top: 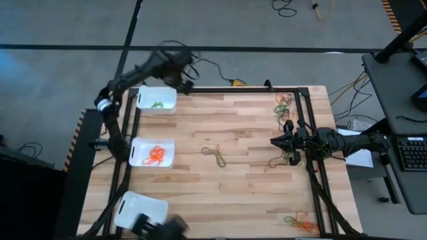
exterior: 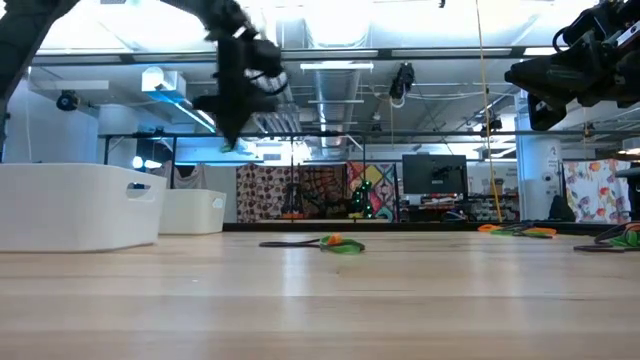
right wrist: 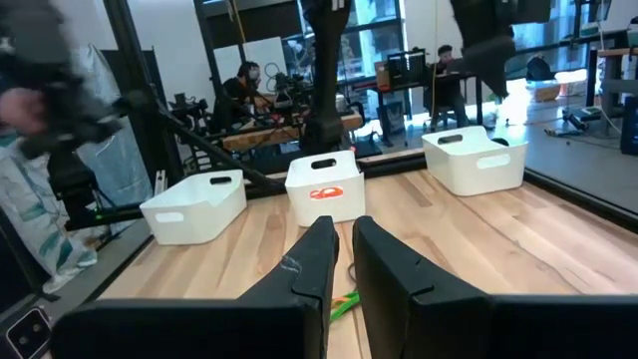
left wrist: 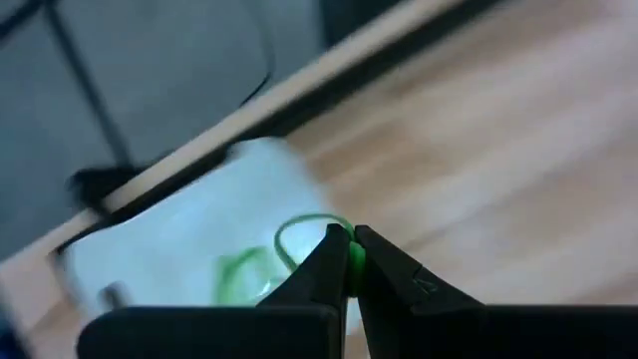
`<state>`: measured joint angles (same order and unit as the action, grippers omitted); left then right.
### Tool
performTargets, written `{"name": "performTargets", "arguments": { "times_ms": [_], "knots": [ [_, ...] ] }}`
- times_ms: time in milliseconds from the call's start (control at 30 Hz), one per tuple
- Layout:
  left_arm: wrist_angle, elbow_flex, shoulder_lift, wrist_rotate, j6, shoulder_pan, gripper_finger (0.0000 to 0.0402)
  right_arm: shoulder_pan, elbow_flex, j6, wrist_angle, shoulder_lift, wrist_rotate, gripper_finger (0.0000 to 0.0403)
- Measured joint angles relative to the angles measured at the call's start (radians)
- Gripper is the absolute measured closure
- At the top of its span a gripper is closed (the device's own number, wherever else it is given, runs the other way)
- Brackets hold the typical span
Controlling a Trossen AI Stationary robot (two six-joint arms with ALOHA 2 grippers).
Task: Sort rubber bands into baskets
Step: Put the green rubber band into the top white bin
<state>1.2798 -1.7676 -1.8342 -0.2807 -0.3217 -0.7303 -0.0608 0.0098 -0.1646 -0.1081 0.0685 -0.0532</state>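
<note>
Three white baskets stand along the table's left side: the far one (top: pixel 165 93) holds green rubber bands (top: pixel 157 105), the middle one (top: pixel 137 152) orange bands (top: pixel 157 155), and the near one (top: pixel 137 208) shows nothing inside. My left gripper (top: pixel 184 80) hangs above the far basket's far right corner, pointing steeply down, shut on a green rubber band (left wrist: pixel 304 231). Loose bands lie at the table's middle (top: pixel 215 155) and along its right side (top: pixel 285 103). My right gripper (top: pixel 273 141) waits level at the right edge, shut, holding nothing. My left gripper pinches a green rubber band (left wrist: pixel 351 257) between its two fingertips, coming from above with the fingers slanting down. A thin loop of the band (left wrist: pixel 299 227) shows past the tips, lifted clear, over the far basket (left wrist: pixel 199 239).
More tangled bands lie by my right gripper (top: pixel 288 157) and at the near right corner (top: pixel 300 221). A black frame rail (top: pixel 240 89) runs along the table's far edge and another (top: pixel 319 187) down its right side. Bare wood spreads between the baskets and the right-side bands.
</note>
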Motion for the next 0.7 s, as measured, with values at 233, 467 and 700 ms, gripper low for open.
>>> {"name": "performTargets", "arguments": {
  "times_ms": [233, 467, 700],
  "knots": [
    [-0.008, 0.135, 0.017, 0.001, 0.019, -0.215, 0.0401, 0.000, 0.000, 0.000, 0.000, 0.000, 0.000, 0.0369],
    [-0.184, 0.340, 0.017, 0.113, 0.044, -0.271, 0.0402, 0.000, 0.000, 0.000, 0.000, 0.000, 0.000, 0.0369],
    [-0.270, 0.463, 0.017, 0.078, 0.102, -0.274, 0.0402, 0.000, 0.000, 0.000, 0.000, 0.000, 0.000, 0.0369]
  ]
}}
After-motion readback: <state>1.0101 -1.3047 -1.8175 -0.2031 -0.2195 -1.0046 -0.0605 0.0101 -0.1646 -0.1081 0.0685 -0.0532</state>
